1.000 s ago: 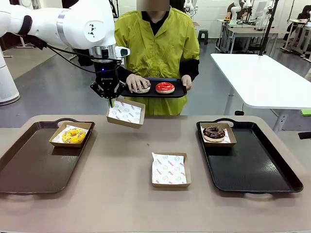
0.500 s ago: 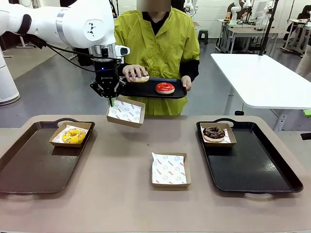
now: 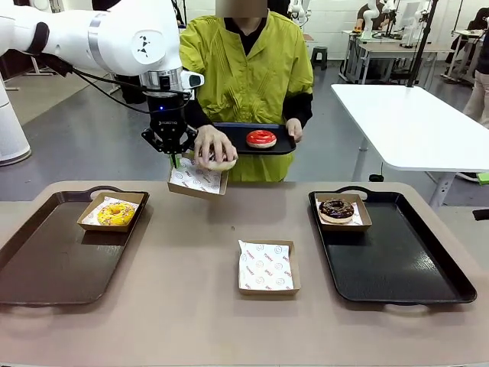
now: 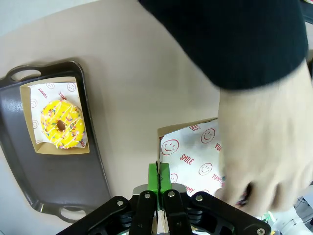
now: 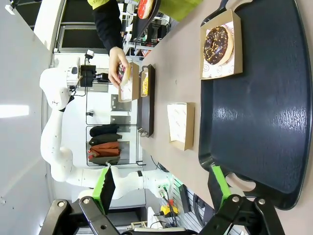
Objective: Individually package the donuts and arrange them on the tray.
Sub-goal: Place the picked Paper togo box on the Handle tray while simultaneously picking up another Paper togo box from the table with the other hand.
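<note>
Upper left in the front view, the left gripper (image 3: 175,158) is closed tightly on the rim of a paper-lined box (image 3: 199,180) and holds it above the table (image 3: 191,290). A person's hand (image 3: 212,144) holds a donut (image 3: 222,164) at this box. At the bottom of the right wrist view, the right gripper (image 5: 163,188) is spread wide and holds nothing.

The left arm (image 3: 114,34) is cased in smooth white shells, banded by a grey ring and marked with a small black emblem. A black cable (image 3: 107,88) is run beneath it to the wrist. The left pincer (image 3: 174,158) is built in black, fitted with green pads and silver screws at its knuckles. The right pincer (image 5: 163,188) is made likewise. A yellow-green coat over black sleeves is worn by the person (image 3: 248,76).
</note>
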You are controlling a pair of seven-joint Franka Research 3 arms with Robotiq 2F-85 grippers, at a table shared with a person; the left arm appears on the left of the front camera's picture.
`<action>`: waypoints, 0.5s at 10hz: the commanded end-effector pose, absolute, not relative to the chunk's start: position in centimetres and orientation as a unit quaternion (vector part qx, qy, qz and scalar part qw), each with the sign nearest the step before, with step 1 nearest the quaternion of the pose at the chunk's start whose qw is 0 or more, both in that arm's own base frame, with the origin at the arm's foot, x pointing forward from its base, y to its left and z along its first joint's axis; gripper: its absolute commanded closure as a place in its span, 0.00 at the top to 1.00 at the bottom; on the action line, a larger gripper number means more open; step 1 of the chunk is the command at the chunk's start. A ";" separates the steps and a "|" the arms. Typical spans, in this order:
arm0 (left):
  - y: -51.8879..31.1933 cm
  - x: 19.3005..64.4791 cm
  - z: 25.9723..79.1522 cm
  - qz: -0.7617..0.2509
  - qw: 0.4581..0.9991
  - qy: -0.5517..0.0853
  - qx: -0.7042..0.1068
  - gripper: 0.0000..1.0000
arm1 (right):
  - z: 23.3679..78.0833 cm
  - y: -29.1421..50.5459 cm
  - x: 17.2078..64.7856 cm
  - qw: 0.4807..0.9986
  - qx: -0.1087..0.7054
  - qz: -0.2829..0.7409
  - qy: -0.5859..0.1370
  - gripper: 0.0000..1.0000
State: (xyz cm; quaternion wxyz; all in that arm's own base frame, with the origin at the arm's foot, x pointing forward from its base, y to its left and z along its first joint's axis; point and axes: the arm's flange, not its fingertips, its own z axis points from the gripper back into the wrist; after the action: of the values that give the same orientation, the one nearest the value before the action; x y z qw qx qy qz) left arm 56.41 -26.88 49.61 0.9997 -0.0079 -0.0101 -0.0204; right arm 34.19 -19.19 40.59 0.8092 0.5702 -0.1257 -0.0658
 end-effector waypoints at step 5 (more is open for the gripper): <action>-26.6 56.0 49.8 -0.021 1.000 -0.009 -0.009 0.00 | 40.6 -18.8 33.9 0.806 0.574 -0.064 -0.128 1.00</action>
State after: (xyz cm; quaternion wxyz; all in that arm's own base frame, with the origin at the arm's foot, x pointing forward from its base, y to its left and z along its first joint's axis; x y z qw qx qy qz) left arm 56.42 -26.84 49.60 0.9997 -0.0078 -0.0101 -0.0200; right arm 34.19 -19.19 40.59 0.8091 0.5702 -0.1257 -0.0658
